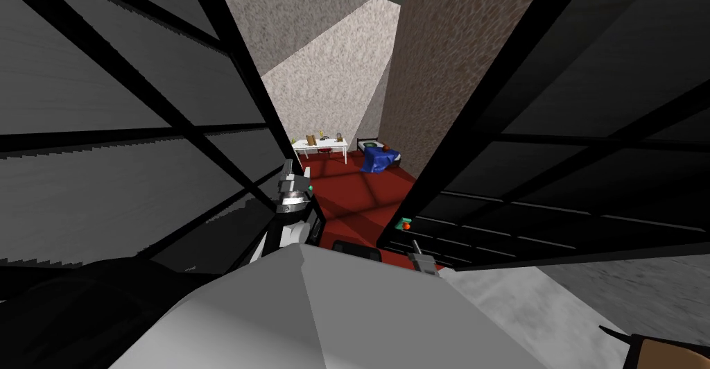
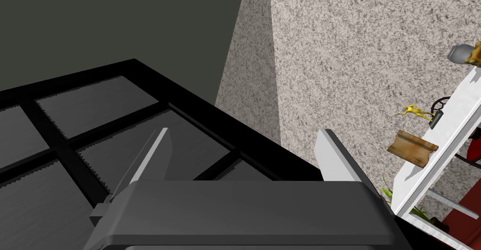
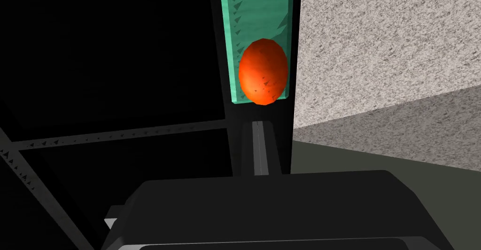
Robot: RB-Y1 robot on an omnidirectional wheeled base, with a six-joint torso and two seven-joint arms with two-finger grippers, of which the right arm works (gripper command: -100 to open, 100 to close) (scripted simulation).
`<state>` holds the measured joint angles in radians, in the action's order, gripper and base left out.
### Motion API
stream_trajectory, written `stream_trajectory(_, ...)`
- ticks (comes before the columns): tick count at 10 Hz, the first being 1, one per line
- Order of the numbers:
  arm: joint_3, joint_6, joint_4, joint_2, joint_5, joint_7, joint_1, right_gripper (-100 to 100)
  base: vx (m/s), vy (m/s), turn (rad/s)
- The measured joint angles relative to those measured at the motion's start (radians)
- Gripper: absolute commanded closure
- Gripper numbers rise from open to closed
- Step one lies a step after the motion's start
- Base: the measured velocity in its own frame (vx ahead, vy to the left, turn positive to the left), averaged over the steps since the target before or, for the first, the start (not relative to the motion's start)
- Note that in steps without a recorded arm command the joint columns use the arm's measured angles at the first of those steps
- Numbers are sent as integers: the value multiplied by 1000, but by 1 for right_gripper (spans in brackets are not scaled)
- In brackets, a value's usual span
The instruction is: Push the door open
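Right wrist view: the right gripper (image 3: 258,125) is seen closed and empty, aimed at the orange knob (image 3: 263,72), just ahead at 12 o'clock on the edge of the black door (image 1: 555,143). The left gripper (image 2: 243,132) is held open, empty, farther off.

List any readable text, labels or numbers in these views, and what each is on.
None readable.
Green plate and orange knob on the black-framed door: plain, no marking.
Wooden frame and jar on the white desk: too small to tell whether they carry any lettering.
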<state>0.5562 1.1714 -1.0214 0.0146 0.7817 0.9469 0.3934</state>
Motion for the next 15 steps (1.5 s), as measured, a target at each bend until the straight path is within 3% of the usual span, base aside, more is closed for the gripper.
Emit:
stream_trajectory(1,0,0,0,0,0,0,0,-100,-1,-36,-182)
stream_trajectory(3,-19,11,0,-33,-3,10,15,-100,-14,-51,-283)
stream_trajectory(5,-52,24,-17,-41,-5,19,46,-100,-7,-30,-338)
stream_trajectory(7,-88,25,-67,3,-1,17,91,-100,-5,42,-100)
stream_trajectory(8,-90,24,-70,6,-1,17,93,-100,85,-4,70)
stream_trajectory(10,-91,10,-75,-25,0,18,85,-100,184,-40,57)
stream_trajectory(12,-91,-3,-64,-37,-2,28,68,-100,214,-12,54)
stream_trajectory(15,-94,-27,-65,4,-3,36,50,-100,173,101,5)
